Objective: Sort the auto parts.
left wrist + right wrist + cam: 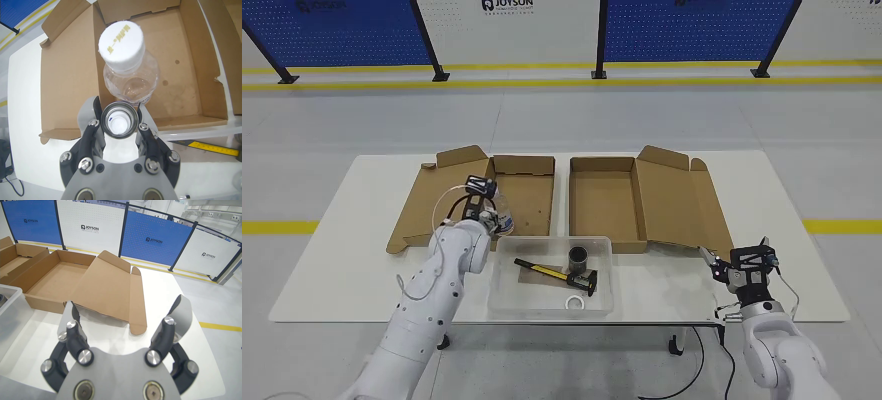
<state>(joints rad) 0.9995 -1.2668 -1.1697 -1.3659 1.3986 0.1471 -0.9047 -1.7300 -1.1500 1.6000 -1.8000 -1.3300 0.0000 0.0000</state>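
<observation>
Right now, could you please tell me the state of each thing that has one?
Left hand: shut on sleeve.
Right hand: open.
Bottle: capped, upright.
Left box: open, bottle inside.
Right box: open.

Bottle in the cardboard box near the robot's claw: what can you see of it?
The bottle is clear plastic, rounded at the shoulder, with a white cap bearing yellowish print. It seems to stand upright in the left cardboard box, near its robot-side wall. Its base is hidden behind the left gripper, shut on a metal ring; whether these touch it cannot be told.
</observation>
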